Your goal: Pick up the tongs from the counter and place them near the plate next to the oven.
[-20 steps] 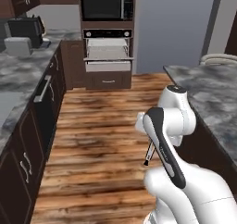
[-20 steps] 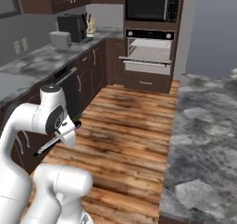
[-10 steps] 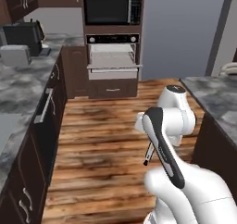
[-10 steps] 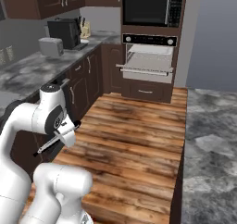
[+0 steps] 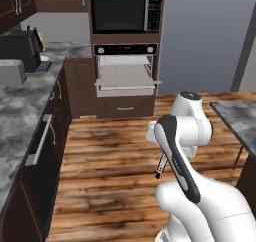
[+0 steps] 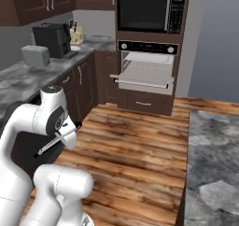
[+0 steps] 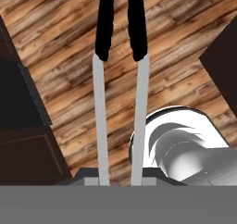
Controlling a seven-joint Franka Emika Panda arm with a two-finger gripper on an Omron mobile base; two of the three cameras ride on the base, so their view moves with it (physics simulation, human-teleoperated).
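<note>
Item: slim silvery-white metal tongs with black tips [image 7: 119,79], pinched in my two-finger gripper [image 7: 120,179], carried above the wooden floor [image 5: 110,176], well short of the black-glass built-in oven [image 5: 125,68].

No legible text, label, brand, number or sign is shown in any of the three views. Pale marks are seen on the black control strip of the oven [image 6: 145,46] and down the right side of the microwave [image 6: 175,13], but they are rendered too small and blurred to be read as letters or digits. No lettering can be made out on the black coffee machine [image 6: 52,39] or on the toaster [image 6: 36,56] standing on the counter [image 6: 28,75]
</note>
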